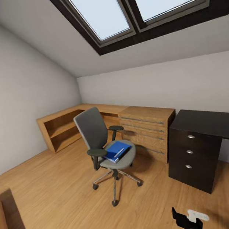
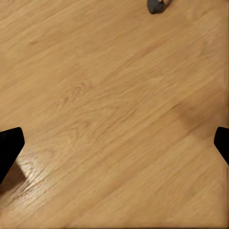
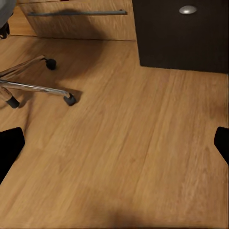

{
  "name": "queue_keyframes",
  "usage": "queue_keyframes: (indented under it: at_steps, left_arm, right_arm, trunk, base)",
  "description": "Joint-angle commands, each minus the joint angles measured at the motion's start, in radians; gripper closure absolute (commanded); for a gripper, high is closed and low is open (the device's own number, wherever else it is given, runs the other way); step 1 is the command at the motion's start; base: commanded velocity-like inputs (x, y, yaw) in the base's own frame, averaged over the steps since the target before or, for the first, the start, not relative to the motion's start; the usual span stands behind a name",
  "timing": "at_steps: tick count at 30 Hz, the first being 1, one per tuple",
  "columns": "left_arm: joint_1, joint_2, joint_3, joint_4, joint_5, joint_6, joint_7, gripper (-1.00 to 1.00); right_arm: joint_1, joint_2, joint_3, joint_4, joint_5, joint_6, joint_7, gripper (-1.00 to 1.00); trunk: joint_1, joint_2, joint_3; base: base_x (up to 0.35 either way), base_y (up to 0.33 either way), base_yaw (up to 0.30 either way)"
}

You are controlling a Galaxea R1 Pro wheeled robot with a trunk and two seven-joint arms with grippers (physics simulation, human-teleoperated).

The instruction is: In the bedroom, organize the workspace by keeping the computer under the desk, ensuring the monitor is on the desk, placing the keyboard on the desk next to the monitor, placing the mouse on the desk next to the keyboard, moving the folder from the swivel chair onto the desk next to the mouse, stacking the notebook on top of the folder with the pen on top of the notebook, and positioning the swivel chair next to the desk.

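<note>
Swivel chair (image 1: 106, 145) stands mid-floor, apart from the black bench (image 1: 220, 123). Blue folder (image 1: 116, 150) lies on its seat, white pen (image 1: 119, 152) on top. Folder judged light, stiff and flat; best taken at an overhanging edge. Both sets of jaws stand wide apart, empty. Right wrist view shows chair castors (image 3: 69, 99) and bench drawer knob (image 3: 188, 9); head view gives the seat

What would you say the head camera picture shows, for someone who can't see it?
A grey swivel chair stands on a wooden floor, with a blue folder on its seat. A black desk with three drawers stands to its right, under sloping skylights.
</note>
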Motion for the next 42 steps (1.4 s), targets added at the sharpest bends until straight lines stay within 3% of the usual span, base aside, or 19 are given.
queue_keyframes:
  at_steps: [1, 6, 11, 20, 26, 30, 34, 42]
  left_arm:
    - [0.000, 0.001, -0.004, -0.002, 0.007, 0.004, 0.008, -1.00]
    - [0.000, -0.001, -0.004, -0.002, 0.005, -0.007, 0.013, -1.00]
    - [0.000, -0.001, -0.008, -0.002, 0.005, -0.119, 0.014, -1.00]
    - [0.000, -0.002, -0.013, -0.002, 0.001, -0.191, 0.016, -1.00]
    - [0.000, -0.002, -0.014, 0.005, 0.001, -0.284, 0.015, -1.00]
    - [0.000, -0.003, -0.025, 0.031, 0.000, -0.380, 0.010, -1.00]
    - [0.000, -0.002, -0.045, 0.043, -0.001, -0.433, 0.009, -1.00]
    - [0.000, -0.002, -0.058, 0.062, 0.000, -0.444, 0.008, -1.00]
  right_arm:
    - [-0.001, 0.000, 0.008, 0.002, -0.011, -0.004, 0.002, -1.00]
    - [-0.001, 0.001, 0.008, 0.002, -0.010, -0.004, 0.002, -1.00]
    - [-0.001, 0.002, 0.009, 0.002, -0.008, -0.006, 0.004, -1.00]
    - [0.002, 0.003, 0.010, 0.001, -0.001, -0.022, 0.005, -1.00]
    - [0.021, 0.022, 0.009, 0.001, 0.034, -0.144, 0.004, -1.00]
    - [0.061, 0.048, 0.008, -0.001, 0.047, -0.310, 0.004, -1.00]
    - [0.081, 0.056, 0.008, -0.001, 0.050, -0.377, 0.004, -1.00]
    - [0.086, 0.050, 0.007, 0.001, 0.051, -0.384, 0.010, -1.00]
  trunk:
    - [-0.004, 0.007, 0.002]
    - [-0.023, 0.042, 0.018]
    - [-0.042, 0.077, 0.033]
    - [-0.077, 0.140, 0.058]
    - [-0.100, 0.182, 0.074]
    - [-0.115, 0.210, 0.085]
    - [-0.131, 0.238, 0.095]
    - [-0.161, 0.294, 0.119]
  base:
    - [-0.037, 0.030, -0.253]
    - [-0.007, 0.006, -0.253]
    - [-0.001, 0.000, -0.253]
    - [0.000, 0.000, -0.253]
    - [0.000, 0.000, -0.253]
    - [0.000, 0.000, -0.253]
    - [0.000, 0.000, -0.246]
    - [0.000, 0.000, -0.061]
